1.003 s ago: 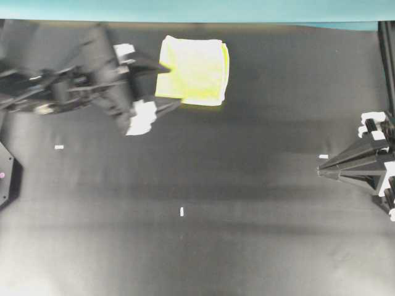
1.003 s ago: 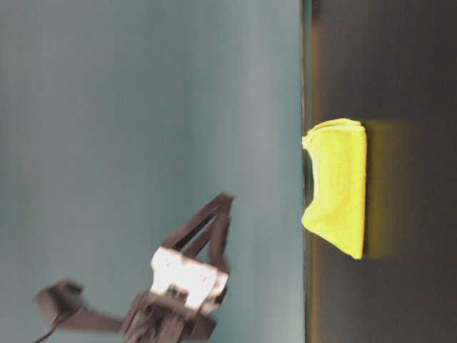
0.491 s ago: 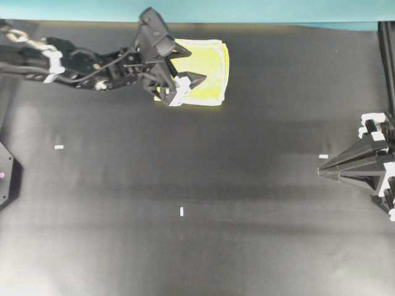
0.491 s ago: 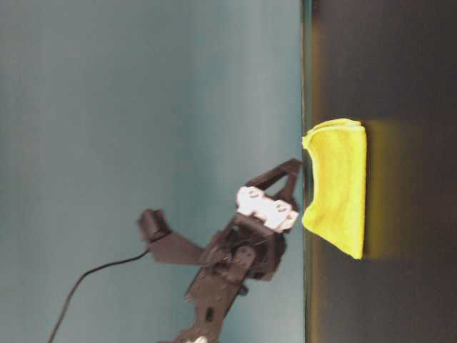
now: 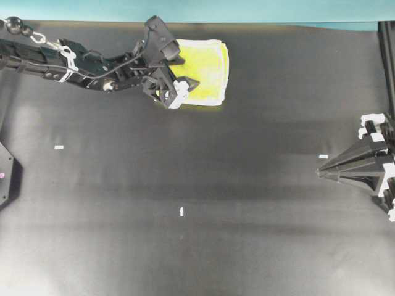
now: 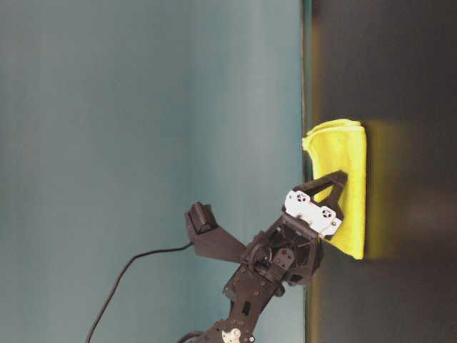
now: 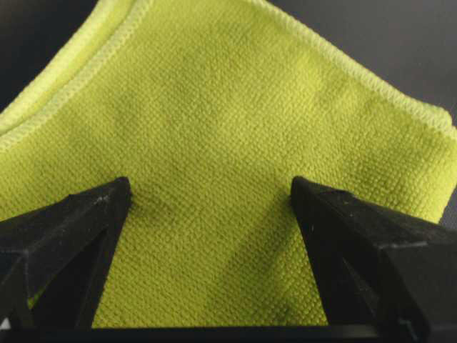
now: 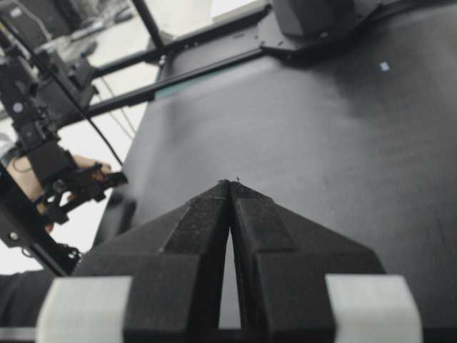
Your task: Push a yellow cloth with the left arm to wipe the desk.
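The yellow cloth (image 5: 211, 66) lies folded on the black desk (image 5: 185, 253) near its far teal edge. The left arm reaches in from the upper left. Its gripper (image 5: 190, 71) is open, and both fingertips rest on the cloth's left half with bare fabric between them. In the left wrist view the cloth (image 7: 235, 100) fills the frame and the two black fingertips (image 7: 107, 207) press into it, wide apart around the gripper (image 7: 211, 184). The table-level view shows the same gripper (image 6: 340, 187) down on the cloth (image 6: 350, 146). My right gripper (image 5: 320, 172) is shut at the desk's right edge, its tips together (image 8: 230, 183).
Small white tape marks sit on the desk at the left (image 5: 59, 147), in the middle (image 5: 182, 211) and at the right (image 5: 323, 156). The teal strip (image 5: 197, 9) runs along the far edge just behind the cloth. A black frame post (image 5: 387, 55) stands at the right.
The left gripper moved from beside the cloth's left edge, up and to the right, and came down onto the cloth. The cloth and the right arm stayed put.
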